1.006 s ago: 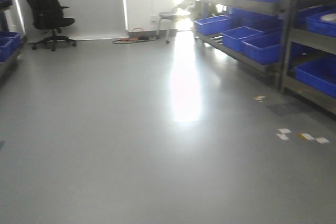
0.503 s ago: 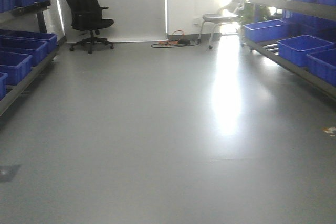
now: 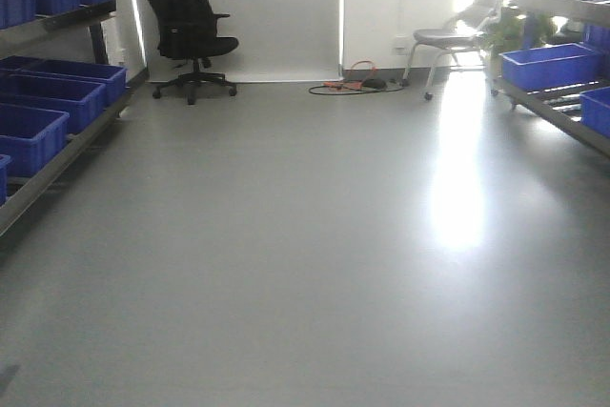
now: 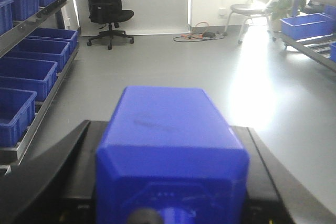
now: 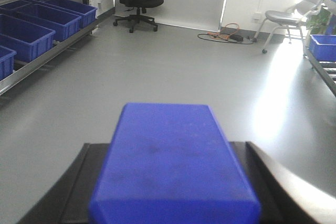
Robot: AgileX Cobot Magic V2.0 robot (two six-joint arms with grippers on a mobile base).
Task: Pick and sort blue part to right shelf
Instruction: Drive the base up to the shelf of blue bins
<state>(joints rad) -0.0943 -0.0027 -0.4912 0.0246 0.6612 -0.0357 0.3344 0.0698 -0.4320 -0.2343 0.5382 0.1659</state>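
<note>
Blue part (image 4: 170, 145): rectangular block, long axis running straight ahead toward far wall, gripped on both flanks by left pincer (image 4: 169, 125), jaws closed onto it. Second blue part (image 5: 173, 161): same form, same forward heading, gripped likewise by right pincer (image 5: 170, 144). Both carried above grey floor (image 3: 286, 264), mid-aisle. Right shelf (image 3: 558, 119): steel rack at right edge, well apart from both parts, bearing blue bins (image 3: 550, 66), contents not discernible. Left shelf (image 3: 67, 156): further blue bins (image 3: 33, 131). Office chair (image 3: 191, 26) at far wall.
</note>
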